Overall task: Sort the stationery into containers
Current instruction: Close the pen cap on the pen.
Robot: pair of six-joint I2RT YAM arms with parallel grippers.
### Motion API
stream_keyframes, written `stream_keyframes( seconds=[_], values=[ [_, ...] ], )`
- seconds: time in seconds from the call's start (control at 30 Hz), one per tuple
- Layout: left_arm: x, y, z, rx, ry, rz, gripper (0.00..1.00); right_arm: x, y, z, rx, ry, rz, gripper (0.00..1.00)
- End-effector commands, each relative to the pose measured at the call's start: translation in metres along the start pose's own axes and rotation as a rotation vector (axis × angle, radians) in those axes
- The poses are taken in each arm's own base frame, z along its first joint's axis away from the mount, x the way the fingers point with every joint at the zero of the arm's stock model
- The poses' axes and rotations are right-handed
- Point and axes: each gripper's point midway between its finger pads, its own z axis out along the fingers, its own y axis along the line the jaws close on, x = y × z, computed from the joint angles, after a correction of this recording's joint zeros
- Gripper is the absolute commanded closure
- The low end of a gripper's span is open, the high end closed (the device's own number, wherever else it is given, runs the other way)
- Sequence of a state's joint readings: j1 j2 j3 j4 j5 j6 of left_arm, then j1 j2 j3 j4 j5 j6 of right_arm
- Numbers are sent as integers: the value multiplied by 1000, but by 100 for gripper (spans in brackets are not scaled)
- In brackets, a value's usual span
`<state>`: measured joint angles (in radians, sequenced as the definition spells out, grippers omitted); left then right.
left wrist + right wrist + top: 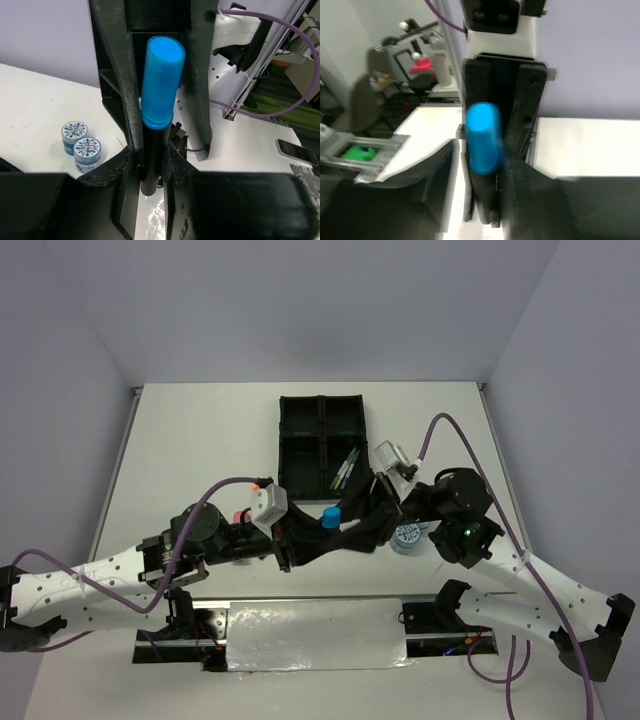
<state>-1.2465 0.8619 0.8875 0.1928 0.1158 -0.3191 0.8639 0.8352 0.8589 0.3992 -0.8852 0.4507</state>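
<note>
Half through a handover above the bench [200, 440] near the tray [284, 440]: clenches the left claw [150, 175] on the barrel of the blue-capped highlighter [161, 85], opens, at the cap, the right claw [485, 200], needs its release before traying.

Top camera: fixed high above the near edge of the table [200, 440], looking down on all of it. Left and right wrist cameras: very close, facing each other along the blue-capped highlighter [330, 517] [161, 75] [483, 137], which all three views share. The blue-white jars [407, 537] [87, 150] show in the top and left wrist views.
</note>
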Motion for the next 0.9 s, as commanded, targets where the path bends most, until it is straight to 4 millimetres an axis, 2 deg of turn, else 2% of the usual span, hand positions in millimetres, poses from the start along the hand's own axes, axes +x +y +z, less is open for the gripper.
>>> stream_keyframes(
  seconds=[0.0, 0.07, 0.1, 0.27, 0.37, 0.47, 0.57, 0.63, 0.73, 0.87],
  values=[
    [-26, 14, -6, -86, -108, 5, 100, 3, -7, 0, 50, -9, -13, 40],
    [-27, 16, -12, -99, -120, 5, 100, 7, -13, -2, 85, -4, -5, 22],
    [-28, 16, -14, -100, -122, 7, 100, 6, -15, -3, 102, -7, -10, 1],
    [-22, 11, -18, -63, -105, 27, 100, 4, -35, -10, 231, -22, 4, 0],
    [-11, 1, -18, 4, -77, 38, 100, -7, -50, -19, 359, -52, -6, 0],
    [-2, -3, -16, 39, -59, 36, 100, -14, -54, -20, 392, -53, -12, 0],
    [5, -5, -14, 56, -42, 39, 100, -24, -42, -15, 332, -73, -36, 0],
    [10, -3, -13, 53, -28, 40, 100, -31, -23, -10, 236, -81, -60, 1],
    [14, -2, -11, 54, -16, 36, 100, -40, -6, -10, 170, -90, -81, 1],
    [15, -3, -11, 61, -17, 35, 100, -42, 0, -10, 148, -77, -96, 3]
  ],
)
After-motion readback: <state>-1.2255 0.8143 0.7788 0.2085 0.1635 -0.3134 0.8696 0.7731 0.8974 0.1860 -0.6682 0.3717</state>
